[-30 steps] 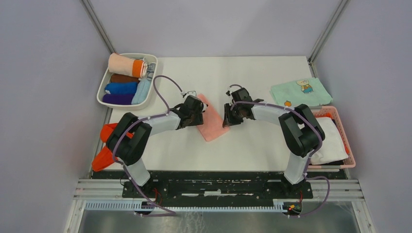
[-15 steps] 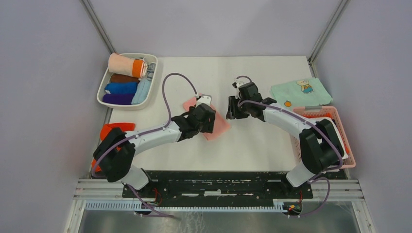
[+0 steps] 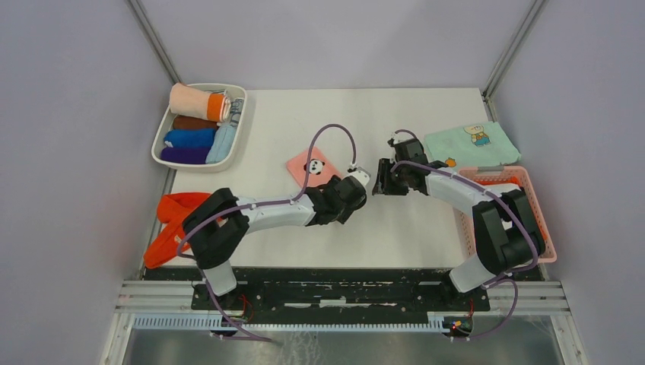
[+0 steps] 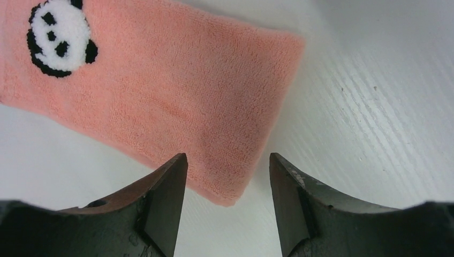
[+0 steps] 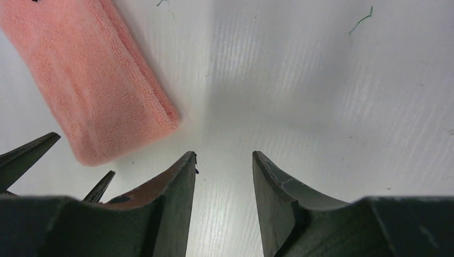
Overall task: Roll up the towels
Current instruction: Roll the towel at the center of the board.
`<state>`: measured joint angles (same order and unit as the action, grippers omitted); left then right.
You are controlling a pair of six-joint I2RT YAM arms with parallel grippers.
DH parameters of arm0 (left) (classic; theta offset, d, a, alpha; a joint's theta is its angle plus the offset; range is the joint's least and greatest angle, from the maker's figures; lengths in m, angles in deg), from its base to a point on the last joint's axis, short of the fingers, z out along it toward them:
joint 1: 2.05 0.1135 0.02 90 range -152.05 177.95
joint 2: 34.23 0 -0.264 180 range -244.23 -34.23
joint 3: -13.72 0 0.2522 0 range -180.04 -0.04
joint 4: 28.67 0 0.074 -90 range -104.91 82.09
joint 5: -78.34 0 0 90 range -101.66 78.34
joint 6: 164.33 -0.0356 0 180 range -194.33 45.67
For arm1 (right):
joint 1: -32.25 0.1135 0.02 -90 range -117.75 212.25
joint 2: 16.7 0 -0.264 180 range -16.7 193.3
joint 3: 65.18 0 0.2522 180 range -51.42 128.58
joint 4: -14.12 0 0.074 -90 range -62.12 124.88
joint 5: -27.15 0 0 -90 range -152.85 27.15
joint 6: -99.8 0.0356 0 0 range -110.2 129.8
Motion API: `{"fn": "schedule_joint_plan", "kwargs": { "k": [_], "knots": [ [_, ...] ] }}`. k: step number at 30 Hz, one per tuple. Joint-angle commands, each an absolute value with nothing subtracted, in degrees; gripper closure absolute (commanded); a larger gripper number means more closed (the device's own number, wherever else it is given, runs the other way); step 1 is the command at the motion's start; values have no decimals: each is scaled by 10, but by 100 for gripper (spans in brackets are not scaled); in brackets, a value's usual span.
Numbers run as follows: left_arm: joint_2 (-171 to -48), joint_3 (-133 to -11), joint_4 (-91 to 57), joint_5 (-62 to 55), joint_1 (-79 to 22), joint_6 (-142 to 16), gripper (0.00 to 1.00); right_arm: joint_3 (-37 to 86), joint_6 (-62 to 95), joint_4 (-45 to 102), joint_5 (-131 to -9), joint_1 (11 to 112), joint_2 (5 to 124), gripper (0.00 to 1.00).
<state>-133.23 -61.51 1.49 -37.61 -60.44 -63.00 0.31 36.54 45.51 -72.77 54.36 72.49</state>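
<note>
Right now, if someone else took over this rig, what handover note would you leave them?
Left gripper: open, empty, over one corner of the pink panda towel.
Right gripper: open, empty, over the table beside that towel's end.
Pink panda towel: mid-table, folded into a flat strip, not rolled.
Red-orange towels: heaped at the table's left edge, unrolled.
Done: rolled cloths sit in the white tray, far left.
Left: roll the pink towel, then the red-orange ones.
</note>
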Motion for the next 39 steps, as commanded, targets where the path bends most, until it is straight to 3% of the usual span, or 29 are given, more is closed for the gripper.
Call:
{"fn": "schedule_joint_plan", "kwargs": {
  "k": [1, 20, 31, 39],
  "knots": [
    [-1357, -658, 34, -374, -607, -697, 37, 2, 376, 432, -743, 536, 707, 49],
    [-1457, -708, 145, -298, -595, -706, 50, -3, 383, 413, -771, 531, 719, 49],
    [-1453, -698, 112, -182, -554, -657, 76, -8, 394, 408, -798, 531, 719, 48],
    [-1419, -657, 41, -52, -490, -601, 82, -35, 478, 345, -853, 531, 725, 42]
  ]
}}
